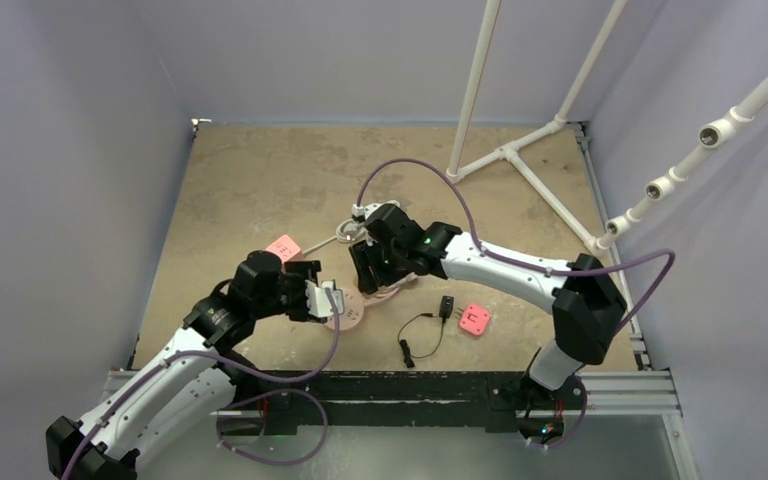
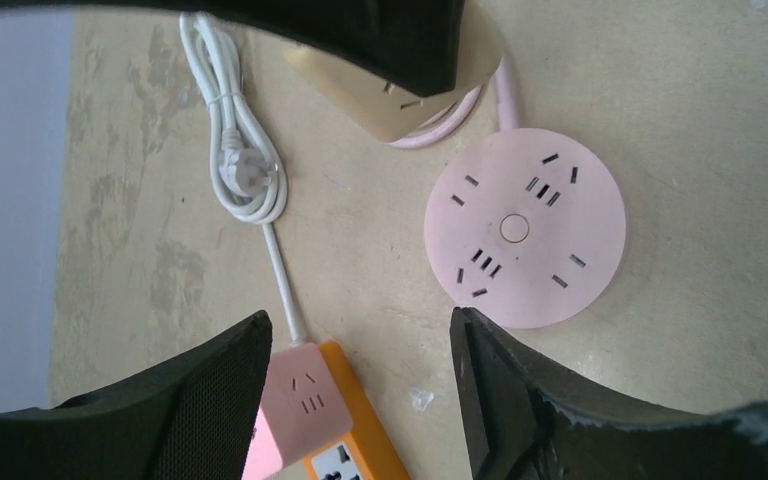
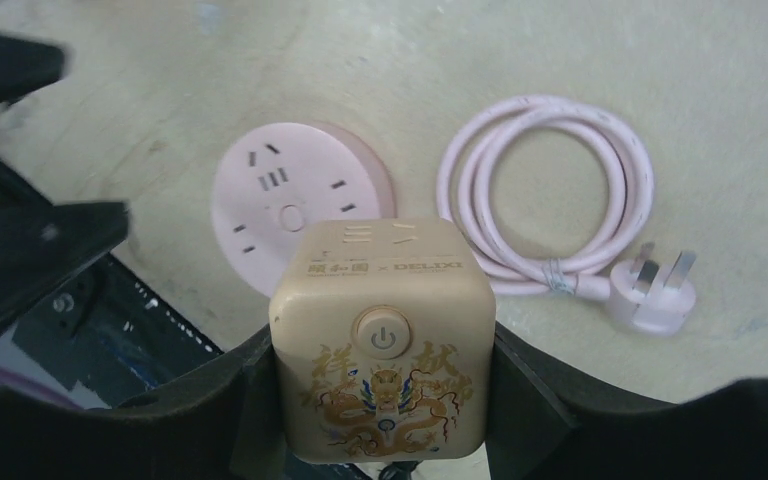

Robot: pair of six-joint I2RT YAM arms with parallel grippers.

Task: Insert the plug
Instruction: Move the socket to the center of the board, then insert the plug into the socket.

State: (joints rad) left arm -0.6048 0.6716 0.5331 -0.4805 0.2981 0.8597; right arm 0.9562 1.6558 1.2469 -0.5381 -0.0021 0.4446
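My right gripper [image 3: 380, 345] is shut on a beige cube socket [image 3: 380, 330] with a dragon print and a power button, and holds it above the table. The cube also shows at the top of the left wrist view [image 2: 400, 110]. A round pink socket disc [image 3: 295, 205] lies just beyond it, also seen in the left wrist view [image 2: 525, 228] and the top view [image 1: 346, 313]. A coiled pink cable [image 3: 550, 200] ends in a pink plug [image 3: 653, 293]. My left gripper [image 2: 360, 335] is open and empty, beside the disc [image 1: 326, 298].
A pink and orange power strip [image 2: 310, 400] with a white cable and plug [image 2: 245, 180] lies under my left gripper. A black adapter with its cable [image 1: 445, 308] and a pink square block [image 1: 474, 319] lie near the front. White pipe frame [image 1: 520, 160] stands at the back right.
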